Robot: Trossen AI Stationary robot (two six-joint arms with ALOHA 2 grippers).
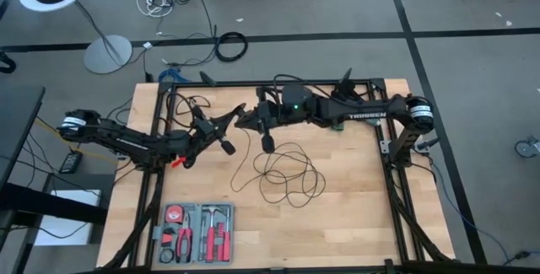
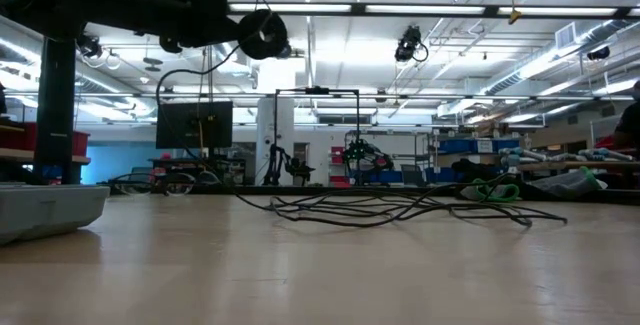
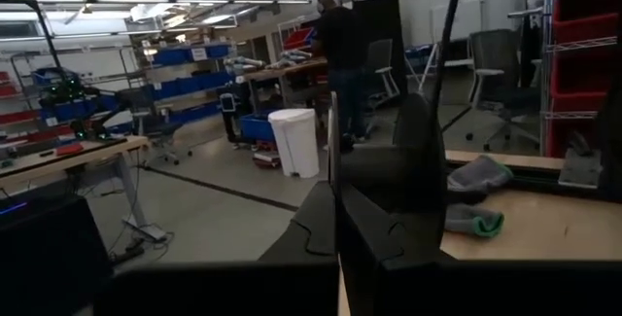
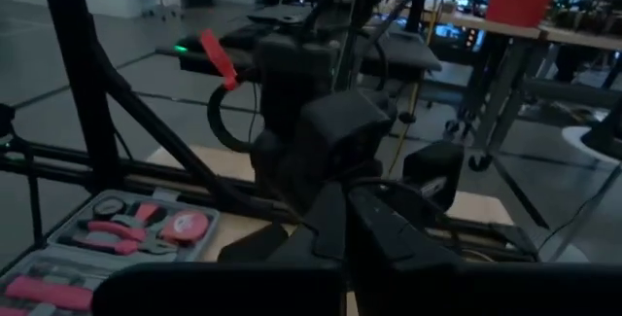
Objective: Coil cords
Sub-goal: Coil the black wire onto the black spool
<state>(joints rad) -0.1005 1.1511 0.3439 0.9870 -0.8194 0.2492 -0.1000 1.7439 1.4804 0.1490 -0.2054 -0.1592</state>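
Nothing coiled yet, I judge: the cord (image 1: 287, 173) sprawls in loose loops mid-table. My left gripper (image 1: 221, 131) and right gripper (image 1: 245, 118) hang at its eleven o'clock, pressed together (both empty).

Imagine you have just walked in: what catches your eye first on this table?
A long thin black cord sprawls in loose loops across the middle of the pale wooden table. Above it, toward the far edge, two dark arms meet, the left gripper and right gripper shut. A grey tool tray sits at the near-left corner.
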